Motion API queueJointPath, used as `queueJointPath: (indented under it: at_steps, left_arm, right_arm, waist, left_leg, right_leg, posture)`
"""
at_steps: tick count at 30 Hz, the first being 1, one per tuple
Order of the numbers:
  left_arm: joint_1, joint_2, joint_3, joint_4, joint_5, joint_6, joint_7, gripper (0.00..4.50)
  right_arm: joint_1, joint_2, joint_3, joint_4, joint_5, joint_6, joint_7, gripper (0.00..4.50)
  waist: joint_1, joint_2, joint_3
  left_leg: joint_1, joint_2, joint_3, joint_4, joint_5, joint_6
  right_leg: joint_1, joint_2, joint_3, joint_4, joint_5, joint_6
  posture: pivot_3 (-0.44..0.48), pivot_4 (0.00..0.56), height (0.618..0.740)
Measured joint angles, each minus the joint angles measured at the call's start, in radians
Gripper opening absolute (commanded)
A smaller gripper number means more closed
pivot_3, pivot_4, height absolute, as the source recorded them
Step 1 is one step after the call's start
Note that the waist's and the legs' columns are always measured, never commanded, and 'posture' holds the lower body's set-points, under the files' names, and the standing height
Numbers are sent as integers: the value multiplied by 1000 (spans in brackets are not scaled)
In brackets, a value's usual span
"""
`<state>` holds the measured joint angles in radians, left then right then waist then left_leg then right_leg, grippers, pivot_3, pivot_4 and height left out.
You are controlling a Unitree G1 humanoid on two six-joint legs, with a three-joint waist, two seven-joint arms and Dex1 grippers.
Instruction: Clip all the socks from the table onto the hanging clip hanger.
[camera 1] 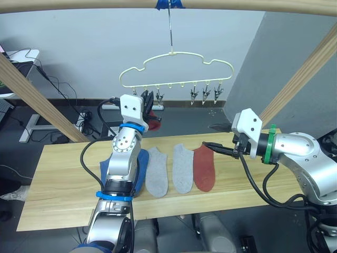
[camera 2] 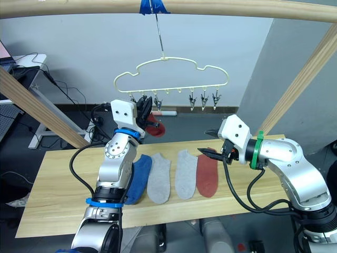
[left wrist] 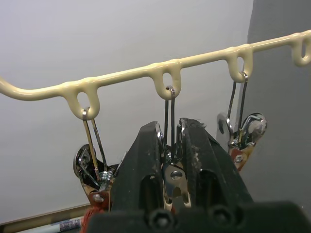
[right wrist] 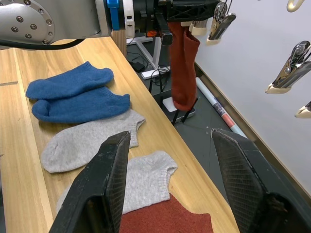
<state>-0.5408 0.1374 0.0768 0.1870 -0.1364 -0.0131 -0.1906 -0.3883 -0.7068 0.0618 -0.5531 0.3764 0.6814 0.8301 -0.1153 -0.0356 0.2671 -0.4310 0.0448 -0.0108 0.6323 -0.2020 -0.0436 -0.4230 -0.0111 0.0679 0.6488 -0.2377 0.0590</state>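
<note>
The pale-yellow clip hanger hangs by its hook from a wooden pole. My left gripper is raised to the hanger's left end and is shut on a metal clip. A brick-red sock hangs from the clip beside it. On the table a blue sock, two grey socks and a red sock lie in a row. In the right wrist view a second blue sock lies beside the first. My right gripper hovers open over the red sock's cuff.
The wooden pole spans the top, with slanted wooden struts at both sides. Three free clips dangle at the hanger's right end. Cables and a frame lie on the floor behind the table.
</note>
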Motion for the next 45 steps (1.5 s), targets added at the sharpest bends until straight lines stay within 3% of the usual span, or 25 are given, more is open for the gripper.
queueJointPath:
  at_steps: [6,9,12,13,20,25,30,33,42,44,45]
  left_arm:
    - [21,21,-1,-45,1,5,-21,285]
    - [34,26,-2,-68,-4,22,-39,285]
    - [46,31,-5,-89,-17,44,-63,285]
    - [51,33,-7,-97,-19,51,-67,285]
    - [81,52,-15,-142,-26,102,-119,285]
    - [100,57,-18,-177,-42,127,-131,285]
    - [103,66,-16,-188,-47,145,-130,285]
    - [103,66,-15,-188,-53,157,-130,285]
    - [98,84,-9,-202,-117,208,-186,285]
    - [97,94,-7,-221,-146,242,-209,285]
    - [95,100,-3,-226,-161,258,-219,285]
  right_arm:
    - [56,5,50,5,-39,-10,-27,2786]
    - [64,62,89,46,-82,-5,-93,3266]
    - [67,151,153,125,-148,10,-199,4343]
    - [68,173,169,151,-170,10,-226,4500]
    - [25,439,209,585,-351,-135,-532,4500]
    - [-32,504,166,813,-394,-257,-626,4500]
    - [-39,558,110,931,-388,-279,-656,4500]
    - [-58,577,86,963,-383,-278,-654,3903]
    - [-70,602,77,985,-385,-282,-644,717]
    - [-62,603,77,958,-384,-268,-633,76]
    - [-56,603,78,940,-384,-258,-628,0]
  waist:
    - [0,0,0]
    - [-1,0,0]
    - [-1,0,0]
    - [-1,0,0]
    - [-2,0,0]
    - [1,0,0]
    - [2,0,0]
    - [1,0,0]
    - [1,0,0]
    - [1,0,0]
    - [1,0,0]
  left_leg:
    - [0,0,0,0,0,0]
    - [0,0,0,0,0,0]
    - [0,1,0,0,0,0]
    - [0,0,0,0,0,0]
    - [0,0,1,0,0,0]
    - [0,0,1,0,0,0]
    - [0,0,1,-1,0,0]
    - [1,0,1,0,0,0]
    - [1,1,1,0,0,0]
    - [1,1,0,0,0,0]
    - [1,1,1,0,0,0]
  right_leg:
    - [0,0,0,0,0,0]
    - [0,0,0,0,0,0]
    - [0,0,0,1,0,0]
    - [0,0,0,1,0,0]
    - [-1,0,1,1,0,0]
    - [-1,0,1,1,3,-4]
    - [0,0,1,0,3,-4]
    - [0,0,1,1,3,-4]
    - [0,0,1,1,3,-3]
    - [0,0,1,1,3,-3]
    - [0,0,1,1,3,-3]
  posture:
    - [-235,273,740]
    - [-237,271,740]
    - [-232,269,740]
    - [-232,269,740]
    - [-201,269,740]
    - [-181,268,740]
    - [-181,270,740]
    - [-181,270,740]
    - [-178,282,740]
    - [-179,284,740]
    - [-180,285,740]
